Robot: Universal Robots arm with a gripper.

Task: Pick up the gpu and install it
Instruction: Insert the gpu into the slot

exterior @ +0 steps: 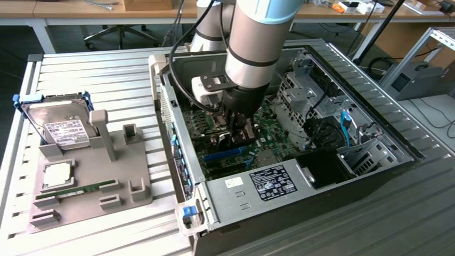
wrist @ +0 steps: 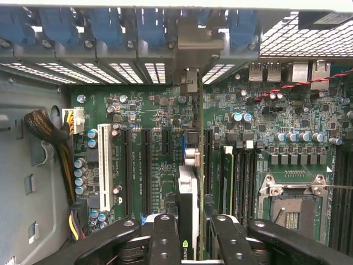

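Holds the gpu (wrist: 187, 210) edge-on between clamped fingers (wrist: 165, 240), low over the board (wrist: 149, 110) inside the case (exterior: 213, 213); tilted or off line, could miss its seat, jam against neighbouring parts and slip.

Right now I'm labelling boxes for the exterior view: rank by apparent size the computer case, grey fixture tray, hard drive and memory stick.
Largest to smallest:
1. computer case
2. grey fixture tray
3. hard drive
4. memory stick
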